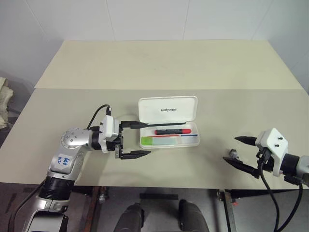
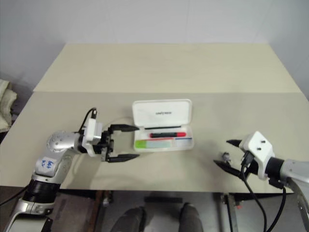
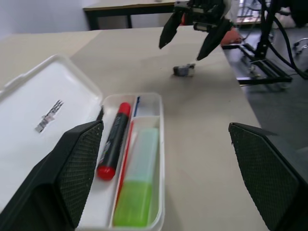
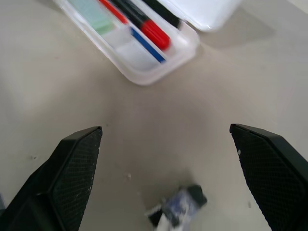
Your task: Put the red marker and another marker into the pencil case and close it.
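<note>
Pencil case (image 1: 168,121), a light, rigid, slippery shell holding both markers, closes by pushing its folded-back lid's free edge; left gripper (image 1: 136,140) and right gripper (image 1: 238,152) both spread, empty.

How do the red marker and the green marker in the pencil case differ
The red marker is slim, with a black barrel and red ends; the green marker is thicker, pale and translucent with a bright green end. Both lie flat, side by side, in the open pencil case.
</note>
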Robot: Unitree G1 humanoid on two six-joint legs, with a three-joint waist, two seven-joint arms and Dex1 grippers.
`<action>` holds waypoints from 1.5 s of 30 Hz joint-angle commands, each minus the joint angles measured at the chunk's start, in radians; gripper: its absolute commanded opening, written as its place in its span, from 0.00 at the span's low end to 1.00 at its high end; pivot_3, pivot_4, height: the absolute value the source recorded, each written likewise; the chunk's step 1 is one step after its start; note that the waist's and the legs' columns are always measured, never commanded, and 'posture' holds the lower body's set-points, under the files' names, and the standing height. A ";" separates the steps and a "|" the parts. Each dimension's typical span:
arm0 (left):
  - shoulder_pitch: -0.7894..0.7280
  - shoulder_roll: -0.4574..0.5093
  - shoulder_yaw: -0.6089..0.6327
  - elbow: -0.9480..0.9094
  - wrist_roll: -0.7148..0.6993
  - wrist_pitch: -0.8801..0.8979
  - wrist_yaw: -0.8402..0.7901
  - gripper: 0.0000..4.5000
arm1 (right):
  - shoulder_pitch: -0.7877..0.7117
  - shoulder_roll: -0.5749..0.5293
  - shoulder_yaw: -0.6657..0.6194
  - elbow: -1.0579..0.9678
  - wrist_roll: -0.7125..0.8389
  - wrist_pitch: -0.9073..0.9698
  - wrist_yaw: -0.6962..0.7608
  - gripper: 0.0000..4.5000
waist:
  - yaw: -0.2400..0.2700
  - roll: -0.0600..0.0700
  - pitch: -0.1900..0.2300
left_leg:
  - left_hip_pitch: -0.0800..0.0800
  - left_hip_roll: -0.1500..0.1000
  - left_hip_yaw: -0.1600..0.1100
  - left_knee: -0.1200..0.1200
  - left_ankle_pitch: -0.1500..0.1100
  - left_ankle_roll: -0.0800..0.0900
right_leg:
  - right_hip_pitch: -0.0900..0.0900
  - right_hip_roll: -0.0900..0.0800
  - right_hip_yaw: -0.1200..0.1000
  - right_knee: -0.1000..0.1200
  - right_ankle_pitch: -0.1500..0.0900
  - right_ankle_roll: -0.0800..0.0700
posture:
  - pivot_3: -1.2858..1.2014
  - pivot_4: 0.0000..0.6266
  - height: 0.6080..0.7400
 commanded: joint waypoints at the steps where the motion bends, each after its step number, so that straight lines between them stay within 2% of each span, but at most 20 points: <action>1: -0.041 -0.009 -0.013 0.040 0.026 -0.042 -0.014 0.99 | 0.053 0.093 -0.035 -0.131 -0.022 0.088 -0.185 1.00 | 0.002 0.000 0.000 | 0.000 0.000 0.000 0.000 0.000 0.000 | 0.000 0.000 0.000 0.000 0.000 0.000 | 0.52 0.24 1.00; 5: -0.063 -0.018 -0.021 0.070 0.034 -0.058 -0.021 0.99 | 0.074 0.169 -0.016 -0.206 -0.032 0.159 -0.301 1.00 | -0.003 -0.001 0.000 | 0.001 0.000 0.000 0.000 0.002 0.000 | 0.000 0.000 0.001 -0.001 0.002 -0.001 | 0.52 0.24 1.00; 11: -0.105 -0.041 -0.035 0.106 0.043 -0.073 -0.036 0.99 | 0.110 0.344 0.074 -0.267 -0.109 0.213 -0.532 1.00 | 0.001 -0.003 -0.002 | 0.001 0.000 0.000 -0.002 0.004 0.001 | 0.000 0.001 0.002 -0.004 0.005 -0.001 | 0.52 0.24 1.00; 20: -0.136 -0.032 -0.022 0.136 0.045 -0.088 -0.054 0.99 | 0.093 0.427 0.097 -0.253 -0.130 0.293 -0.657 1.00 | -0.005 -0.003 -0.002 | 0.003 0.000 0.001 -0.003 0.004 0.003 | 0.000 0.002 0.003 -0.003 0.006 -0.003 | 0.52 0.24 1.00; 23: -0.140 -0.031 -0.021 0.144 0.045 -0.093 -0.056 1.00 | 0.081 0.437 0.096 -0.254 -0.120 0.296 -0.661 0.79 | -0.003 -0.003 -0.002 | 0.003 0.000 0.001 -0.003 0.004 0.005 | 0.000 0.002 0.003 -0.003 0.006 -0.003 | 0.52 0.24 1.00; 29: -0.146 -0.035 -0.023 0.148 0.046 -0.102 -0.059 1.00 | 0.038 0.443 0.118 -0.269 -0.091 0.320 -0.657 0.30 | -0.002 -0.003 -0.002 | 0.003 0.000 0.001 -0.003 0.004 0.005 | 0.000 0.002 0.003 -0.003 0.006 -0.003 | 0.52 0.24 1.00; 32: -0.146 -0.032 -0.020 0.150 0.046 -0.107 -0.060 1.00 | 0.016 0.414 0.139 -0.265 -0.093 0.323 -0.639 0.08 | -0.002 -0.003 -0.002 | 0.003 0.000 0.001 -0.003 0.004 0.005 | 0.000 0.002 0.003 -0.003 0.007 -0.003 | 0.52 0.24 1.00; 39: -0.112 -0.015 -0.005 0.124 0.043 -0.110 -0.049 1.00 | -0.167 0.190 0.176 -0.099 -0.093 0.227 -0.432 0.08 | -0.019 -0.003 -0.002 | 0.003 0.000 0.001 -0.004 0.004 0.006 | 0.000 0.002 0.003 -0.004 0.007 -0.003 | 0.52 0.24 1.00; 42: -0.105 -0.010 -0.003 0.119 0.043 -0.109 -0.044 1.00 | -0.229 0.130 0.202 -0.031 -0.089 0.173 -0.357 0.08 | -0.023 -0.003 -0.002 | 0.003 0.000 0.001 -0.004 0.004 0.006 | 0.000 0.002 0.003 -0.005 0.007 -0.003 | 0.52 0.24 1.00; 45: -0.077 0.006 0.013 0.097 0.043 -0.107 -0.032 1.00 | -0.385 0.038 0.310 0.091 -0.105 0.017 -0.148 0.08 | -0.031 -0.003 -0.002 | 0.002 0.001 0.001 -0.005 0.004 0.006 | 0.000 0.002 0.003 -0.005 0.007 -0.003 | 0.52 0.24 1.00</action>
